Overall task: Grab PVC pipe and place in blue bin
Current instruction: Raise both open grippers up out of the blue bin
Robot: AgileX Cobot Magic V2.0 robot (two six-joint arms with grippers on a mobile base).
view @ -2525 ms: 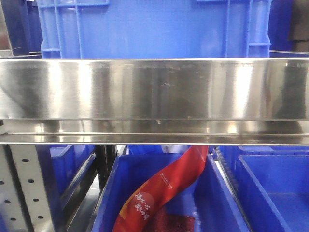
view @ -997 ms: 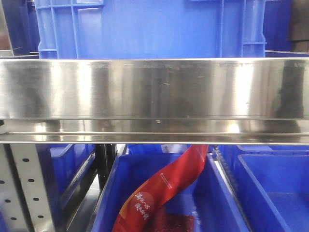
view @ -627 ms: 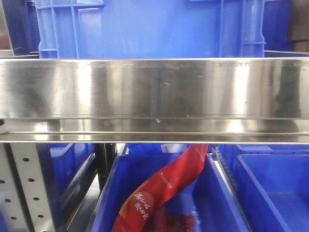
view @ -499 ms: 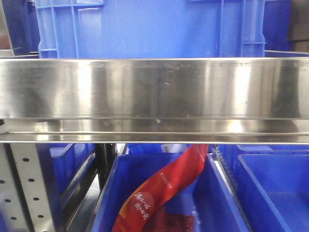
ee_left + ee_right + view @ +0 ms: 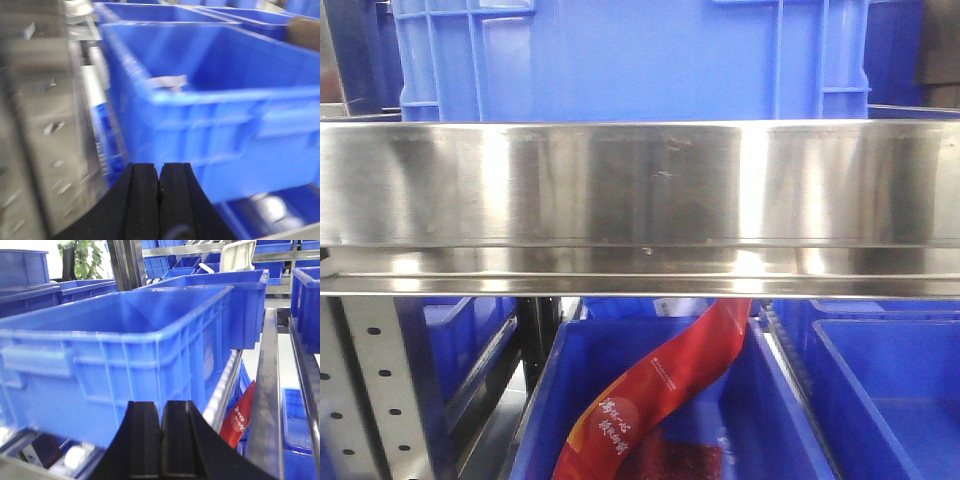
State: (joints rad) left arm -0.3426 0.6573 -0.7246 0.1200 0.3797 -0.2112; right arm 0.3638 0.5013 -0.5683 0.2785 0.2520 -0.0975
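- The left hand (image 5: 159,187) shows at the bottom of its wrist view with its two black pads pressed together and nothing between them.
- The right hand (image 5: 161,432) looks the same in its own wrist view: pads pressed together, holding nothing.
- Just beyond the left hand stands a large blue bin (image 5: 215,110), with a pale scrap near its near-left inner corner; the view is blurred, so I cannot tell what that scrap is.
- Beyond the right hand is a blue bin (image 5: 125,355) with an open top, and as far as the view reaches its inside looks empty.
- No pipe is visible in any of the views, so its place cannot be told from here.
- My judgement is that the task is at its end: the bin on the shelf was shifted earlier, and neither hand now grips anything.
- No further move is called for; the arms can stay at rest.
- In the front view a steel shelf rail (image 5: 640,185) runs across the frame, with a blue bin (image 5: 630,60) sitting on the shelf above it.
- Below the rail, a red banner (image 5: 660,385) hangs down into a lower blue bin (image 5: 545,400).
- Further off are more blue bins on racks, a white chair (image 5: 237,255) and a green plant (image 5: 85,257) at the far left.
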